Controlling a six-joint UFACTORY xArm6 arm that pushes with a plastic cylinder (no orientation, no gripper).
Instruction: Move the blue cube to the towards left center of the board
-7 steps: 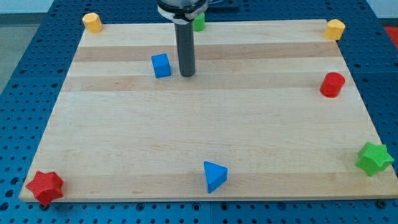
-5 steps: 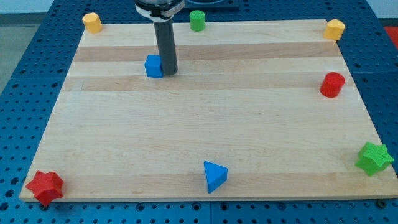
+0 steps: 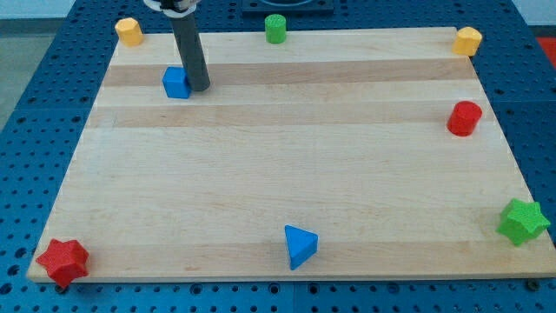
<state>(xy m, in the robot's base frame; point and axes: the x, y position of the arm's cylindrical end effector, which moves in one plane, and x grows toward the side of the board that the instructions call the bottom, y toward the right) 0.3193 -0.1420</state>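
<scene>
The blue cube (image 3: 175, 83) sits on the wooden board (image 3: 287, 174) in its upper left part. My tip (image 3: 199, 88) is at the end of the dark rod, touching the cube's right side. The rod rises from there to the view's top edge.
A yellow block (image 3: 129, 30) is at the top left corner, a green cylinder (image 3: 275, 28) at the top middle, a yellow block (image 3: 467, 40) at the top right. A red cylinder (image 3: 464, 117) is at the right, a green star (image 3: 523, 221) bottom right, a blue triangle (image 3: 300, 245) bottom middle, a red star (image 3: 62, 260) bottom left.
My tip moved left, met the blue cube's right side and pushed it left and slightly up the view. The other blocks have not moved.
</scene>
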